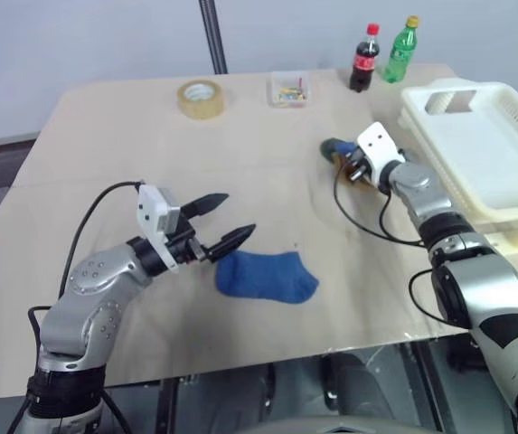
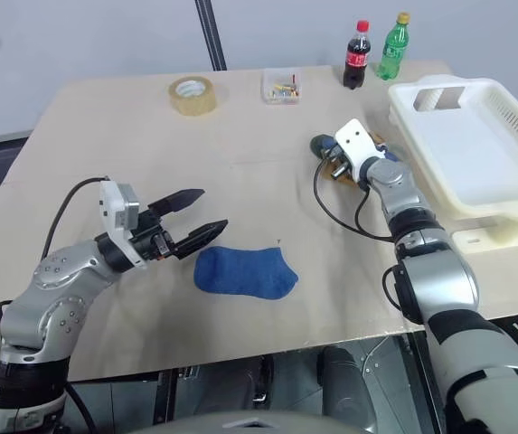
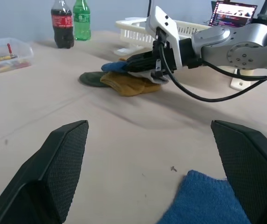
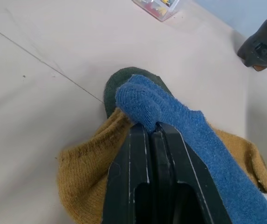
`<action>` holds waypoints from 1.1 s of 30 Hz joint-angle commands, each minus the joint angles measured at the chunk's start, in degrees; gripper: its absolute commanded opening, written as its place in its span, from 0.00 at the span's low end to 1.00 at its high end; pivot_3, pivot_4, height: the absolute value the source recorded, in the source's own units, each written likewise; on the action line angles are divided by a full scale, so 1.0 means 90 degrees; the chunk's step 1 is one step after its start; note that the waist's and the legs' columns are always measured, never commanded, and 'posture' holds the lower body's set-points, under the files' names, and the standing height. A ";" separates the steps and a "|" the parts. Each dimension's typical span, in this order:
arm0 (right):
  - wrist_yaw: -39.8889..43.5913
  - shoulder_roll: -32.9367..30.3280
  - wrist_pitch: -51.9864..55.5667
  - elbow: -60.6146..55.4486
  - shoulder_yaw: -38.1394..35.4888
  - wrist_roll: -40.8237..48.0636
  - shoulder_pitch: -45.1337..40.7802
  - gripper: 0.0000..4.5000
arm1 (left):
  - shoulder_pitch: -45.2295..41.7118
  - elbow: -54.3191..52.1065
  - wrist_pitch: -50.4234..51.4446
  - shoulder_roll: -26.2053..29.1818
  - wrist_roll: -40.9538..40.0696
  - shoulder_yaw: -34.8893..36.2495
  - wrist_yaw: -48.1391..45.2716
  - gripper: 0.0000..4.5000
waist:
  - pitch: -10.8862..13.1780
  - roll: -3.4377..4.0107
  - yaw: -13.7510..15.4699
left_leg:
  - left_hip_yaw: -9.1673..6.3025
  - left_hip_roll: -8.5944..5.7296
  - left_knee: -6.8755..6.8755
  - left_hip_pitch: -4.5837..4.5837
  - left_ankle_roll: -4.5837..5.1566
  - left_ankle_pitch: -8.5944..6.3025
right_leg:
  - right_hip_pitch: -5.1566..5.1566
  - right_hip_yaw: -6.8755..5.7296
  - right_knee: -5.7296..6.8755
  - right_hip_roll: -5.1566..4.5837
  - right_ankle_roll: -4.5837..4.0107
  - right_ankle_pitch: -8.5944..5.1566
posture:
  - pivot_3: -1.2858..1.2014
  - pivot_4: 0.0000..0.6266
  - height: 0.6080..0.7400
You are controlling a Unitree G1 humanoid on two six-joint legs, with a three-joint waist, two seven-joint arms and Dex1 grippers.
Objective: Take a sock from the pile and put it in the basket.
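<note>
Head view: I see left gripper jaws wide, beside loose blue sock on counter; basket far right.
Left wrist: right gripper at pile.
Right wrist: jaws pinched shut on the sock atop mustard sock.

Head pair looked forward and down across the table, from above the near edge; both eyes took in the same spread, the right eye's framing offset slightly. Left wrist camera sat low, near level, looking between its fingers across the tabletop toward the pile, bottles and basket beyond. Right wrist camera looked steeply down, very close over the pile. Wrist views shared the pile.
</note>
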 commanded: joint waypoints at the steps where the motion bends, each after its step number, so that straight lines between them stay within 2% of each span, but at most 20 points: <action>1: -0.0061 -0.0078 -0.0134 -0.0233 -0.0192 0.0115 -0.0263 0.01 | -0.0106 -0.0055 -0.0152 0.0033 -0.0105 0.0162 -0.0083 1.00 | 0.0000 0.0000 0.0000 | 0.0000 0.0000 0.0000 0.0000 0.0000 0.0000 | 0.0000 0.0000 0.0000 0.0000 0.0000 0.0000 | 0.52 0.24 1.00; 24: -0.0156 -0.0016 -0.0190 -0.0188 -0.0239 0.0155 -0.0228 0.01 | -0.0332 -0.0056 -0.0256 -0.0156 -0.0255 0.0248 0.0084 1.00 | 0.0000 0.0000 0.0000 | 0.0006 0.0000 -0.0002 -0.0001 0.0000 0.0000 | -0.0004 0.0005 0.0001 0.0000 0.0000 0.0000 | 0.52 0.24 1.00; 33: 0.0147 0.0134 -0.0216 -0.0586 -0.0184 0.0207 -0.0204 0.01 | -0.0134 -0.0164 -0.0290 -0.0197 -0.0222 0.0340 0.0297 1.00 | 0.0000 0.0000 -0.0007 | 0.0008 0.0001 -0.0002 -0.0001 0.0000 0.0000 | -0.0007 0.0007 0.0004 0.0000 0.0001 0.0000 | 0.52 0.24 1.00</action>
